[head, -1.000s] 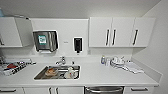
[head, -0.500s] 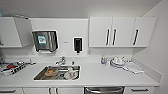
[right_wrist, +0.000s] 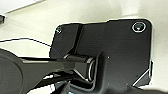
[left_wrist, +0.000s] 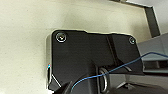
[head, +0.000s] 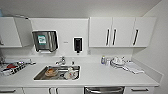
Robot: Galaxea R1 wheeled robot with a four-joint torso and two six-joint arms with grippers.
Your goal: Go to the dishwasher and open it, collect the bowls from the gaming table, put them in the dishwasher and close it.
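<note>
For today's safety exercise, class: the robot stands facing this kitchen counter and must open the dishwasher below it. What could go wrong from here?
1. The dishwasher shows just its top edge at the bottom of the head view, so aiming for its handle may be poorly guided.
2. Its door probably drops toward the robot; standing this close, the base might block it.
3. White drawers sit right beside it, so the wrong handle could be pulled.

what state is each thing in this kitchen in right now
stainless-steel built-in dishwasher: shut, top of its front at the lower edge of the head view
steel sink basin: holds dishes, no water seen running
chrome tap: off as far as shows
white wall cupboard doors on the right: shut
white wall cupboard door on the left: shut
white countertop: items at both ends
</note>
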